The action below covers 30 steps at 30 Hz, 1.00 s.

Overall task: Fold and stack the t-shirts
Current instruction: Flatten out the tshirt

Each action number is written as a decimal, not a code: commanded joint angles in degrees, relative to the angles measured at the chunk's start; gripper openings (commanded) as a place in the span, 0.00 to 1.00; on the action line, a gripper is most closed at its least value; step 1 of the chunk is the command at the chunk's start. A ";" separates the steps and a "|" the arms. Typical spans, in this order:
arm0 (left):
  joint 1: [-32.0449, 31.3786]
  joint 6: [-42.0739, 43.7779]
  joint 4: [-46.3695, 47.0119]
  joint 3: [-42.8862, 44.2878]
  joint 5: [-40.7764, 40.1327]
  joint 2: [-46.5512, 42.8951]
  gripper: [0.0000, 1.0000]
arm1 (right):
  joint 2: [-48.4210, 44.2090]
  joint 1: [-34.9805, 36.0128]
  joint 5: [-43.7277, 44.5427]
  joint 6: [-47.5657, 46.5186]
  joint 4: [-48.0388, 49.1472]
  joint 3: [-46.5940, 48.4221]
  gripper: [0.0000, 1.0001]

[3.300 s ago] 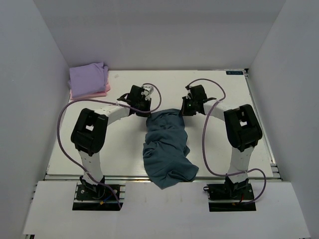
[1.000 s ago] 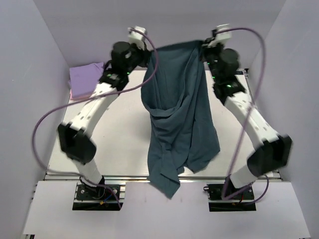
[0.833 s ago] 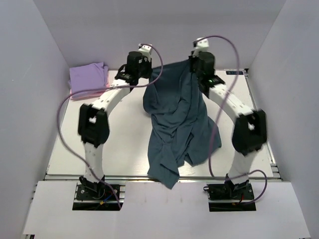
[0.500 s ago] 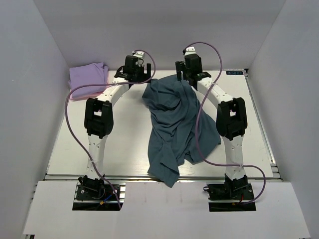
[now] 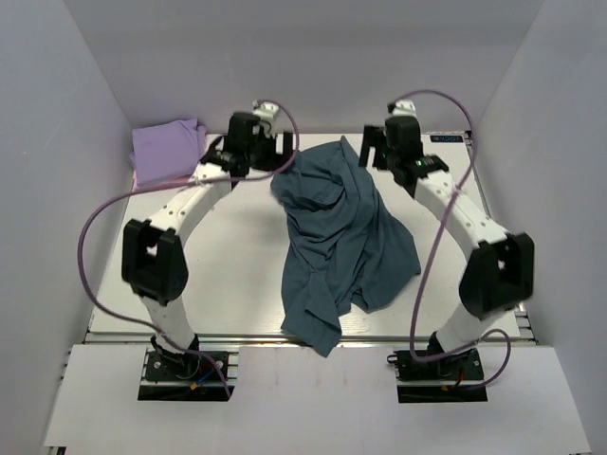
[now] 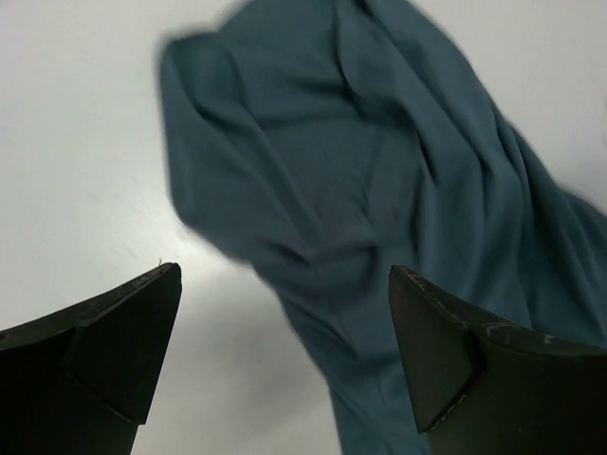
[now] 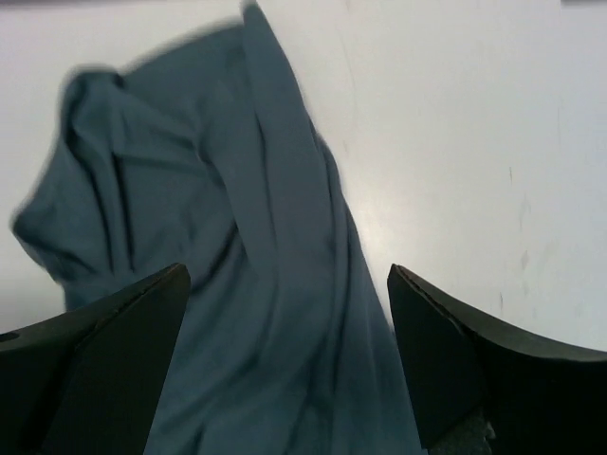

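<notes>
1. Top external view: the teal shirt [image 5: 337,237] lies crumpled on the white table [image 5: 237,275]. It runs from between the two grippers at the far side down to the near edge, where one corner hangs over.
2. Left gripper [image 5: 270,152]: jaws apart, nothing between them. It hovers just beside the shirt's far-left bulge. In the left wrist view both fingers [image 6: 95,351] stand clear above the cloth [image 6: 360,190].
3. Right gripper [image 5: 379,150]: jaws likewise apart and empty, at the far-right edge of the shirt. The right wrist view shows a long ridge of fabric [image 7: 285,190] below the open fingers (somewhat blurred).
4. The lavender shirt [image 5: 169,147] sits folded in the far-left corner, well apart from the teal one. A sliver of the pink shirt [image 5: 137,176] appears to peek out beneath it.
5. Handling judgement: the teal shirt looks light, limp and non-slippery, and it will sag and bunch rather than hold a shape.
6. Grip judgement: it needs spreading flat before folding. The best holds are probably two matching outer corners (shoulders or hem), pinched at a single edge.
7. Risk: the overlapping folds hide which layer is which, so a pinch in the middle could gather several layers.
</notes>
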 commanded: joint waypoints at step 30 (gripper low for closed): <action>-33.70 -11.28 -6.49 -41.37 16.15 -16.60 0.68 | -31.79 -6.05 7.70 18.62 -11.76 -43.87 0.90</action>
